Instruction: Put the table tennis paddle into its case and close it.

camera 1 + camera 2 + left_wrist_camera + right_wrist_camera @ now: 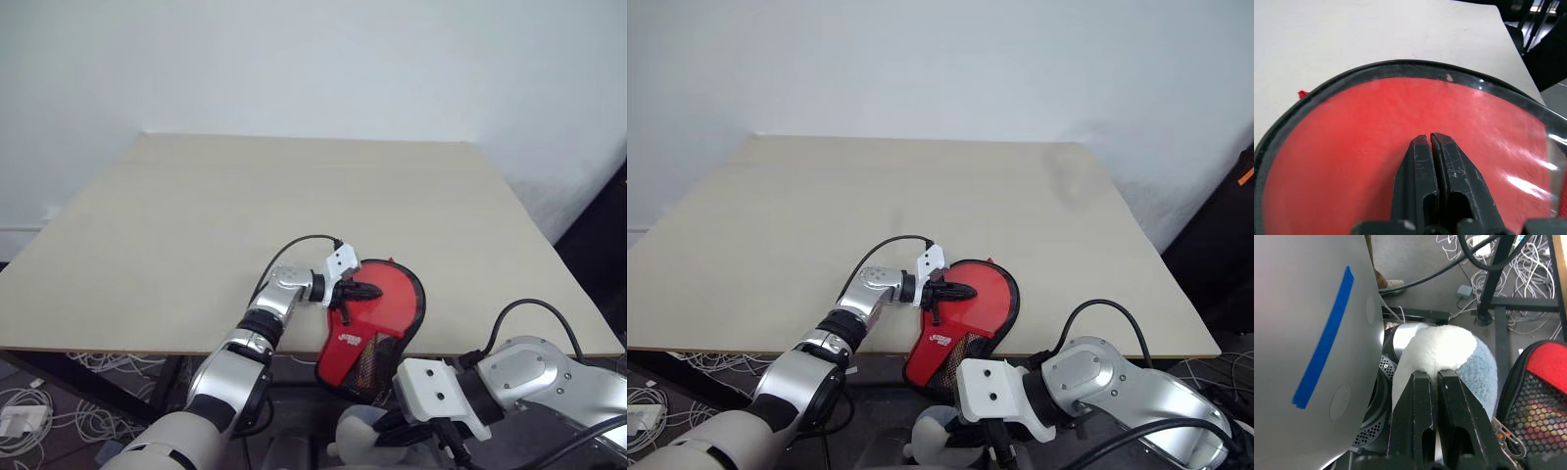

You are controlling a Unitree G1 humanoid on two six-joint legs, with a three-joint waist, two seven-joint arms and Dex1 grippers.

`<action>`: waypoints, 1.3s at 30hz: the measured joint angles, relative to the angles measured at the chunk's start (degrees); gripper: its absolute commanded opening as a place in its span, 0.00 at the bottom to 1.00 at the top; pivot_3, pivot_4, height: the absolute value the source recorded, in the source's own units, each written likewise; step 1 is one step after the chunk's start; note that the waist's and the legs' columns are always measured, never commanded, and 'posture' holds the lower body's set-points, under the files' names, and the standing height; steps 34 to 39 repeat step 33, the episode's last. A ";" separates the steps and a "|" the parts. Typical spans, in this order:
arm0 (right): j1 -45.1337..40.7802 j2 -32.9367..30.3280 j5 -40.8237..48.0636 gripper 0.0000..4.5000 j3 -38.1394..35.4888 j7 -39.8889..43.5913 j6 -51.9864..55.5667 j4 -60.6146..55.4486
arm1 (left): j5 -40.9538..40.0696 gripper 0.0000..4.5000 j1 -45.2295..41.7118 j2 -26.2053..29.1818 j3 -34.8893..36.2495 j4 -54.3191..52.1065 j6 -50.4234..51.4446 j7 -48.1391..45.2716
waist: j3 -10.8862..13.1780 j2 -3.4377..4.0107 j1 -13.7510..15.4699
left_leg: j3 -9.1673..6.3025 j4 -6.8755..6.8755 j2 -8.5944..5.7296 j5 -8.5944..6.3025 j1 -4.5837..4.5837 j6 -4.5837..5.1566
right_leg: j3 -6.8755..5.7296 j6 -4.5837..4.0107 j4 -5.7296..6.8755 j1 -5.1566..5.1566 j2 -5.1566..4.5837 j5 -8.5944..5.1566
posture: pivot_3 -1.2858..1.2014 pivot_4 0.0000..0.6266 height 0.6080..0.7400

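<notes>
from the head views, the case (377, 318) lies at the near edge of the pale table (294, 206), its round red part on the tabletop and its narrow end with the black mesh and white logo hanging out over the edge. the left gripper (364, 291) reaches in from the left and rests on the red panel, its black fingers pressed together with nothing between them. the right gripper (446, 439) sits low, below the table edge and near the overhanging mesh end; its fingers are hard to read from here. the table tennis paddle cannot be told apart from the case in these views. in the left wrist view, the left gripper's fingers (1418, 171) lie clenched tip to tip on the glossy red surface, ringed by the black zip edging (1400, 66). in the right wrist view, the right gripper (1432, 382) points down past the table, its fingers nearly closed with a thin slit between them, gripping a white-and-blue plush toy; the black mesh (1537, 416) of the case hangs just beside it, and cables (1528, 279) litter the floor.
</notes>
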 measured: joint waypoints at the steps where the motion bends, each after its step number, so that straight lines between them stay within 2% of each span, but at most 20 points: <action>1: 0.11 -0.02 -0.03 0.23 -0.03 -0.47 0.18 0.05 | 0.00 0.00 -0.01 -0.09 0.26 0.09 -0.04 0.31 | 0.00 0.00 0.00 | 0.01 0.00 0.00 0.00 0.00 0.00 | 0.00 0.00 0.00 0.00 0.00 0.00 | 0.52 0.00 1.00; 5: 0.73 -0.67 0.73 0.53 -3.22 -1.74 0.98 1.87 | -0.14 0.00 -0.14 -0.03 1.29 0.63 0.14 1.81 | 0.00 -0.02 0.00 | 0.01 0.01 -0.01 0.00 0.00 0.00 | 0.00 0.00 0.00 0.02 0.00 0.00 | 0.52 0.00 1.00; 9: 0.43 -0.84 6.11 0.87 -11.60 -1.59 2.30 5.15 | -1.20 0.00 -0.22 0.55 3.19 -0.09 3.50 1.99 | 0.02 -0.08 -0.16 | 0.02 0.01 0.03 0.01 0.00 0.01 | 0.01 -0.01 0.05 0.06 0.03 0.01 | 0.52 0.00 1.00; 11: -0.68 0.27 8.95 1.00 -15.22 -2.20 3.38 7.35 | -2.18 0.08 0.22 1.61 3.73 -1.62 5.59 2.01 | 0.03 -0.09 -0.50 | 0.03 -0.01 0.06 0.01 -0.01 0.01 | 0.02 -0.04 0.07 0.03 0.07 0.03 | 0.52 0.00 1.00; 12: -1.44 1.65 10.77 1.00 -17.36 -3.10 4.08 9.01 | -2.66 0.13 0.99 2.45 4.04 -3.57 6.64 1.99 | 0.04 -0.10 -0.66 | 0.04 -0.04 0.09 0.01 -0.01 0.01 | 0.04 -0.06 0.08 0.01 0.09 0.05 | 0.52 0.00 1.00; 17: -4.77 8.85 12.40 1.00 -23.07 -11.06 5.43 19.31 | -5.87 0.52 8.85 8.91 7.14 -19.12 13.44 3.14 | 0.06 -0.13 -0.90 | 0.08 -0.10 0.11 0.02 -0.04 0.01 | 0.07 -0.08 0.07 -0.04 0.09 0.07 | 0.52 0.00 1.00; 23: -6.33 17.39 7.91 1.00 -23.77 -20.67 3.64 29.32 | -12.68 0.97 16.77 17.97 17.80 -36.98 25.88 10.04 | 0.07 -0.12 -0.81 | 0.10 -0.10 0.09 0.02 -0.06 0.01 | 0.08 -0.20 0.08 -0.04 0.06 0.17 | 0.52 0.00 1.00; 26: -8.35 22.20 5.53 1.00 -23.49 -23.63 1.35 34.83 | -14.64 0.99 21.74 20.46 24.14 -41.82 28.26 16.74 | 0.07 -0.10 -0.91 | 0.13 -0.12 0.10 0.02 -0.02 0.01 | 0.08 -0.09 0.08 -0.04 0.06 0.23 | 0.52 0.00 1.00; 31: -13.73 28.73 0.93 1.00 -21.60 -27.06 -1.76 43.61 | -11.71 0.99 28.91 21.48 29.30 -40.47 25.79 30.32 | 0.07 -0.08 -1.14 | 0.13 -0.14 0.11 0.03 -0.03 -0.01 | 0.06 -0.15 0.10 -0.06 0.08 0.30 | 0.52 0.00 1.00; 39: -15.57 30.02 0.21 1.00 -20.84 -26.94 -2.37 45.50 | -11.71 0.99 30.81 20.92 30.00 -40.72 25.96 32.77 | 0.07 -0.09 -0.84 | 0.13 -0.14 0.09 0.02 -0.08 -0.01 | 0.04 -0.18 0.07 -0.11 0.05 0.33 | 0.52 0.00 1.00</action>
